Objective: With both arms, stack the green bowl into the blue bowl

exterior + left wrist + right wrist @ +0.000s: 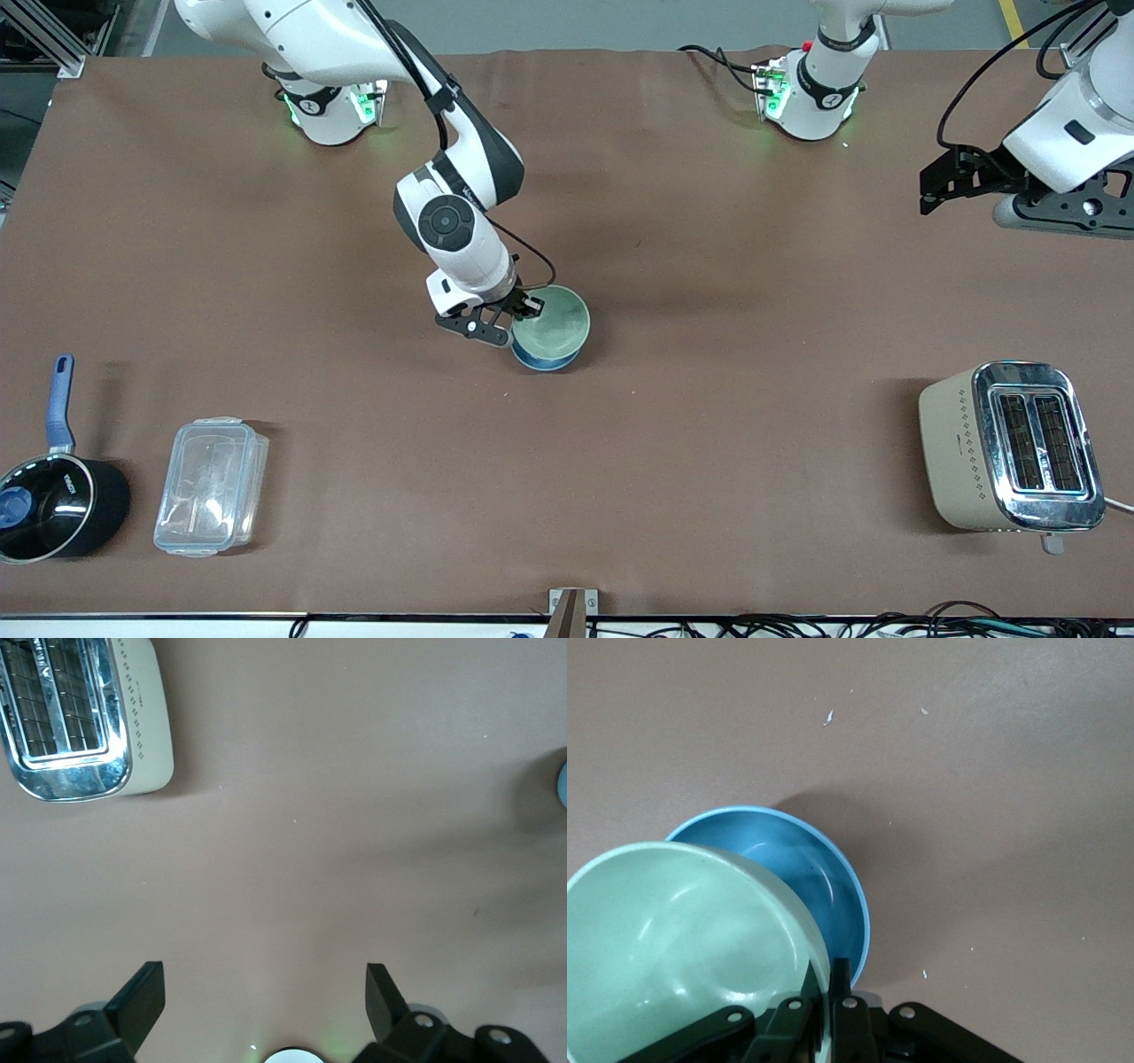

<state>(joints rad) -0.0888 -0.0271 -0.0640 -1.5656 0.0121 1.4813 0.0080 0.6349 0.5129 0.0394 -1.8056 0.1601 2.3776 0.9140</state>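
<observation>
Green bowl over blue bowl, mid-counter.
Right hand [518,312] pinches the rim of the green bowl [551,322], held tilted just above the blue bowl [542,358], which sits on the counter [709,443]; the green bowl is offset toward the hand, not yet nested. Left hand [266,997], fingers spread and empty, waits over the counter's left-arm end, clear of the toaster [1010,447].

Green bowl [554,322] over blue bowl [542,358], mid-table; toaster [1010,447] toward left arm's end
</observation>
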